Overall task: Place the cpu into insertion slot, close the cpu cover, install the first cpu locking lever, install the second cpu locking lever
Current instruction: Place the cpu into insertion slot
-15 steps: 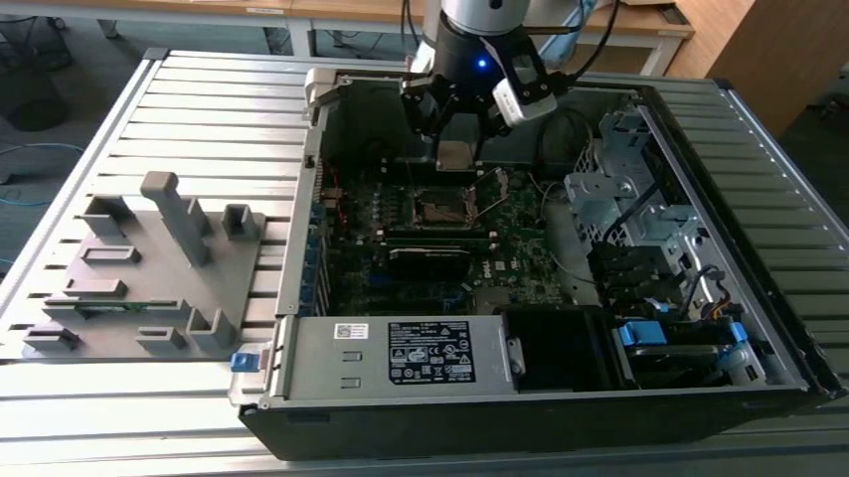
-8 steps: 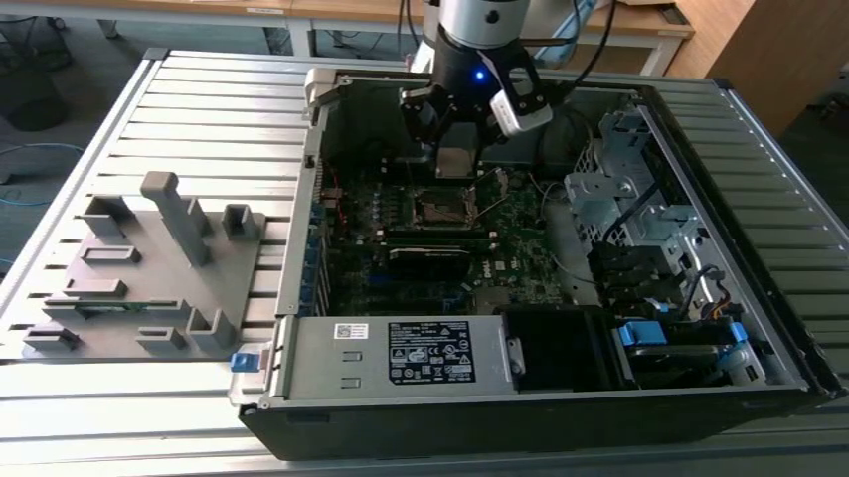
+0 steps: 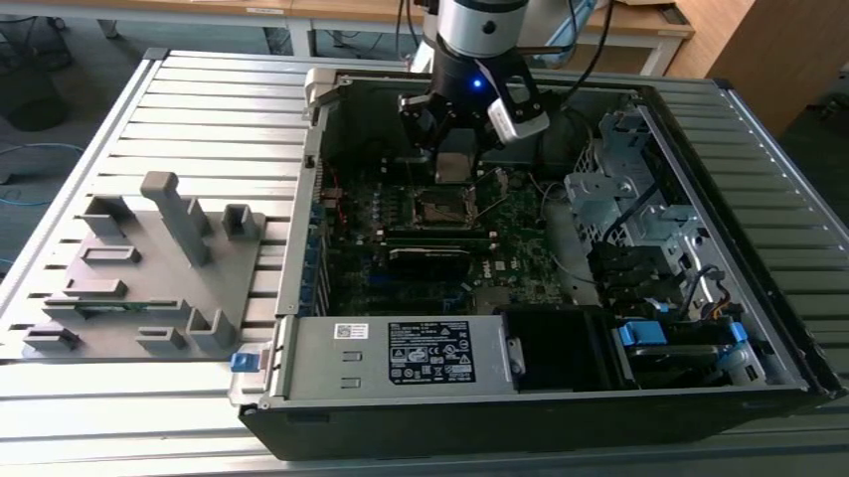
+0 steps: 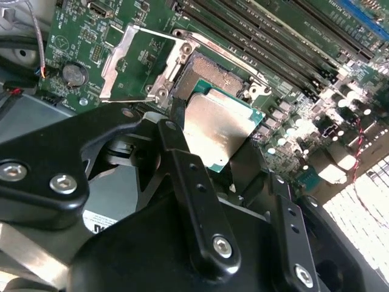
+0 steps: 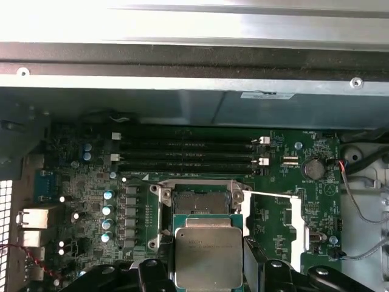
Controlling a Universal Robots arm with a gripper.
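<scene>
**Cpu in claw, hanging over open socket**

Claw [image 3: 455,149] is clamped on the cpu [image 4: 217,129]. The black fingers [image 4: 188,176] pinch two opposite edges, and the silvery face shows in both wrist views. The insertion slot [image 5: 200,202] lies just past the claw's tip, close under the chip's leading edge, with its dark centre bare. The cpu cover [image 4: 116,61] is swung open and stands at an angle above the motherboard [image 5: 91,176], beside the slot and off to one side of the claw. The claw reaches down inside the open computer case [image 3: 531,422].
</scene>
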